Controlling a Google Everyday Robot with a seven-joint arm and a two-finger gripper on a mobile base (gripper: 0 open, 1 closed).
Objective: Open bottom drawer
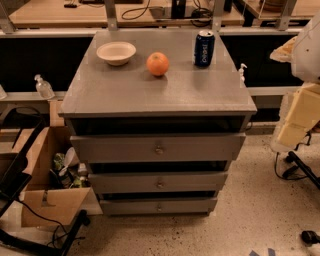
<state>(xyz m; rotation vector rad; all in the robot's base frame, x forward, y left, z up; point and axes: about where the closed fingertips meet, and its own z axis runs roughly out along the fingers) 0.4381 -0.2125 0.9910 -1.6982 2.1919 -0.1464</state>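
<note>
Floor (250, 220): pale, speckled, beneath the grey cabinet (160, 92).
Bottom drawer (127, 206): lowest of the cabinet's three fronts, knob (159, 206) centred.
Gripper (299, 117): off the cabinet's right side, well apart from the bottom drawer, higher up; wide open.

Speckled pale floor (250, 215), wooden desk (50, 15) behind, open cardboard box (52, 205) at left
</note>
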